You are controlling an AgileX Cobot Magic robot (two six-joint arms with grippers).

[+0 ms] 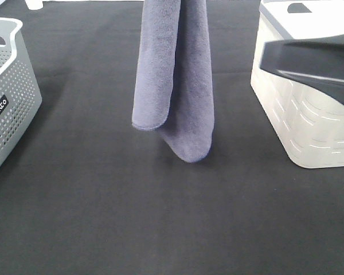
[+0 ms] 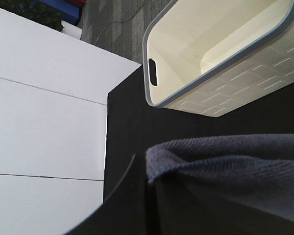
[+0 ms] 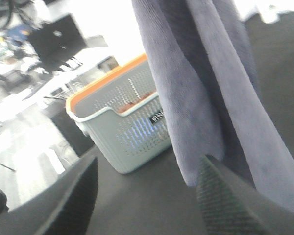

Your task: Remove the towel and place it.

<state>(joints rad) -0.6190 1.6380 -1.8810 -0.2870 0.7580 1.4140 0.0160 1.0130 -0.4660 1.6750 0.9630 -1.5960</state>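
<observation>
hanging seemingly lifted clear of the black table covering, the folded grey-lavender microfibre towel brushes the right gripper, fingers spread; the left gripper is clenched

a black cloth table covering spreads flat under even, bright light. past its edge lies a white panelled surface with thin seams, then grey patterned carpet floor and dark green foliage. the far room is blurred, washed out.
</observation>
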